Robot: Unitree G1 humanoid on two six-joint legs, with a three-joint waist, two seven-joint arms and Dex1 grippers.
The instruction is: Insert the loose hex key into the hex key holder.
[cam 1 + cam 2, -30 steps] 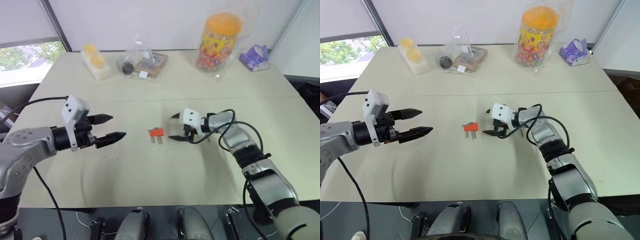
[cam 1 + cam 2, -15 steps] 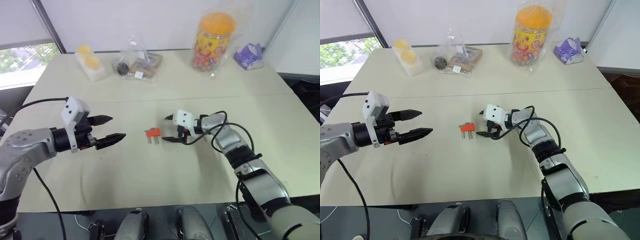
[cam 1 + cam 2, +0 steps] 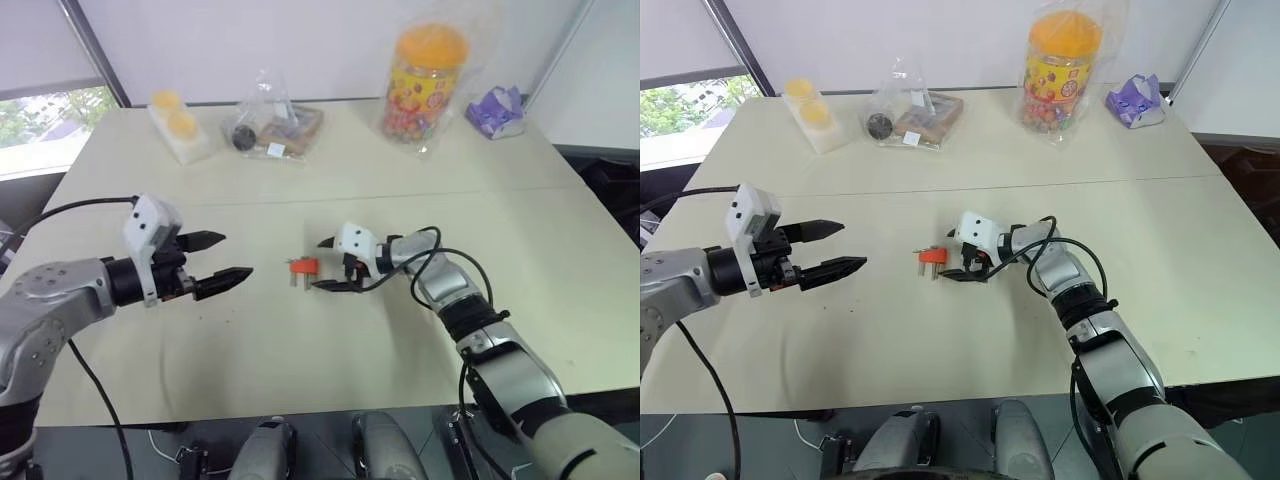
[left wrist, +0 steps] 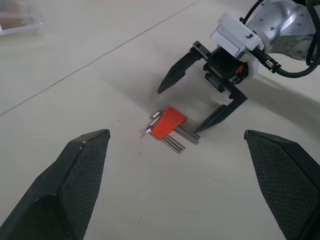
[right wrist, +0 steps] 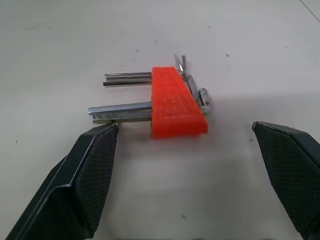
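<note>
The pale table (image 3: 300, 370) has a wide bare stretch along its near edge and on both sides of the middle. Along the far edge stand a tall orange-lidded jar (image 3: 428, 78) in plastic wrap, a clear bag of small items (image 3: 270, 122), a yellow-topped container (image 3: 178, 122) and a purple packet (image 3: 497, 110) at the far right corner. The left gripper (image 3: 225, 260), fingers spread wide, hovers well left of centre. The right gripper (image 3: 322, 264), also spread, sits just right of the hex key holder (image 5: 176, 103) at mid-table, one fingertip (image 5: 107, 135) beside the longest protruding key. I cannot tell the loose hex key apart.
</note>
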